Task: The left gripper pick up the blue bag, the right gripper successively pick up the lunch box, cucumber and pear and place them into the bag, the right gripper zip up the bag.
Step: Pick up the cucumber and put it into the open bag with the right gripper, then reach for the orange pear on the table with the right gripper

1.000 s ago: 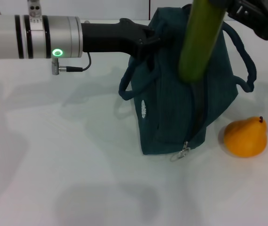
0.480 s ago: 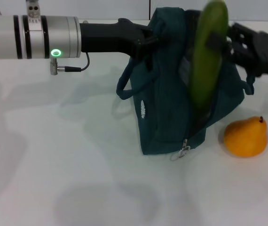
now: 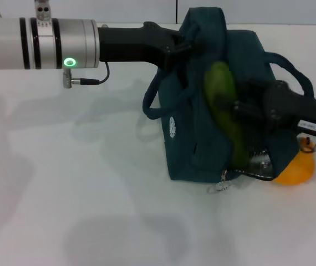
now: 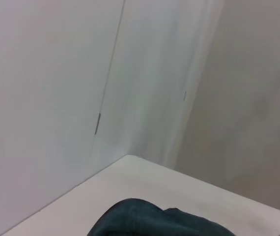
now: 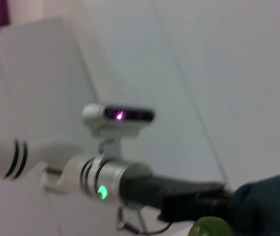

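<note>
The blue bag stands on the white table, its opening facing right. My left gripper is shut on the bag's top edge by a handle and holds it up. My right gripper is letting go of the cucumber, which sits slanted inside the bag's opening. A clear, shiny piece low in the opening looks like the lunch box. The pear lies right of the bag, partly hidden by my right arm. The bag's top shows in the left wrist view. The cucumber's tip shows in the right wrist view.
The bag's zipper pull hangs at its lower front corner. A loose handle droops on the bag's left side. White table stretches left and in front of the bag. The wall stands behind the table.
My right gripper has come down from above the bag and carried the cucumber into the opening. The bag's right side has spread open and my arm now covers part of the pear.
</note>
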Motion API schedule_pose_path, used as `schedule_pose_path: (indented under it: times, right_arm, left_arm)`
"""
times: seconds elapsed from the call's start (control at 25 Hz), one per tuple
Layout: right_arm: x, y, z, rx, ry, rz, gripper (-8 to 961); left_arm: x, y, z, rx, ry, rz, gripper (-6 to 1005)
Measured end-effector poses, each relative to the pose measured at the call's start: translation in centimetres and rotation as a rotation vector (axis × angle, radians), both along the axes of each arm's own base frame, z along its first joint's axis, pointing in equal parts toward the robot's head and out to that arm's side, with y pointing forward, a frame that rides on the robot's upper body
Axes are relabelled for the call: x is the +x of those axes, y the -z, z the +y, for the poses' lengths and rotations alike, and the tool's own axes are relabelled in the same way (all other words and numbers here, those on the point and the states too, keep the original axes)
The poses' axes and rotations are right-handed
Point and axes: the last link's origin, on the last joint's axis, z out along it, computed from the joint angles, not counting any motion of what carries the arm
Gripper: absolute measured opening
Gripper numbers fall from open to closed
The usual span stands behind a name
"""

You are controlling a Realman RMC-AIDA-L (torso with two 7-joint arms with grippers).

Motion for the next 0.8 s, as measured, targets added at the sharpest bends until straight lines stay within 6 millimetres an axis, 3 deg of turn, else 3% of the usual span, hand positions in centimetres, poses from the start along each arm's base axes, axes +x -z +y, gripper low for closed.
schedule_pose_path:
  times: [0.6,0.8]
  right_arm:
    - [-0.6,-1.7,0.0,0.152,-0.055,0.100,670]
    - [0.2,-3.6,-0.8,0.263,-0.066,0.170,738]
  left_arm:
    - [0.1,0.0,0.0,-0.004,-0.004,-0.003,75]
    - [0.1,0.1,0.0,-0.004,-0.004,-0.002,75]
